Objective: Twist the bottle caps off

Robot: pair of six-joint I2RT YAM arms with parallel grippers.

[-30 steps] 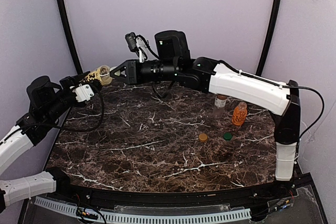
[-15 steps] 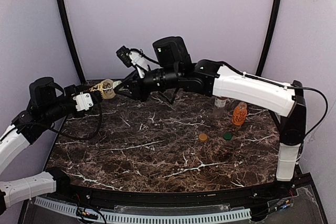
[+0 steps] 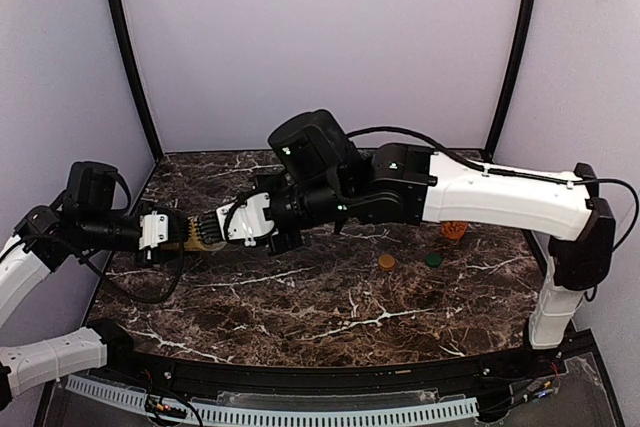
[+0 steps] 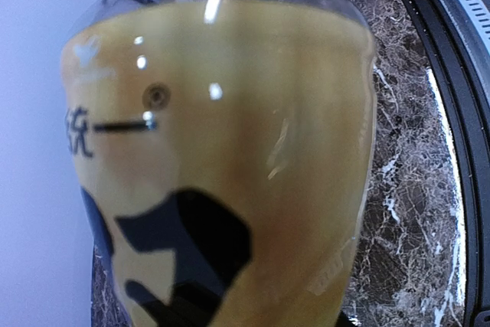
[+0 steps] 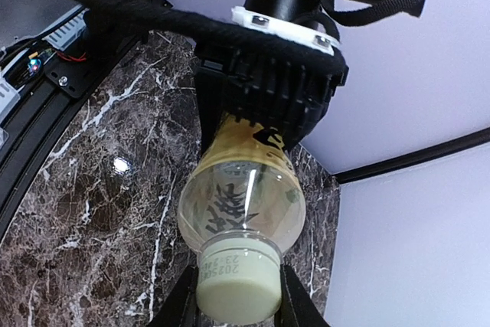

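The yellow-labelled bottle [image 3: 198, 232] lies level in the air over the table's left side, held from both ends. My left gripper [image 3: 178, 232] is shut on its body; in the right wrist view its black jaws [image 5: 268, 93] wrap the label. My right gripper [image 3: 218, 227] is shut on the bottle's pale cap [image 5: 236, 285], one finger [image 5: 178, 304] on each side. The bottle [image 4: 230, 158] fills the left wrist view and hides my left fingers there. The orange bottle [image 3: 455, 230] peeks out behind my right arm. The white-labelled bottle is hidden.
Two loose caps lie on the marble table [image 3: 330, 317] right of centre: a brownish one [image 3: 386, 262] and a green one [image 3: 433, 259]. My right arm stretches across the back of the table. Tent walls and black poles close in the sides and back.
Both arms have brought the bottle down and forward from high at the back left to a lower place, still well above the table's left side. The right wrist has turned, still on the cap.
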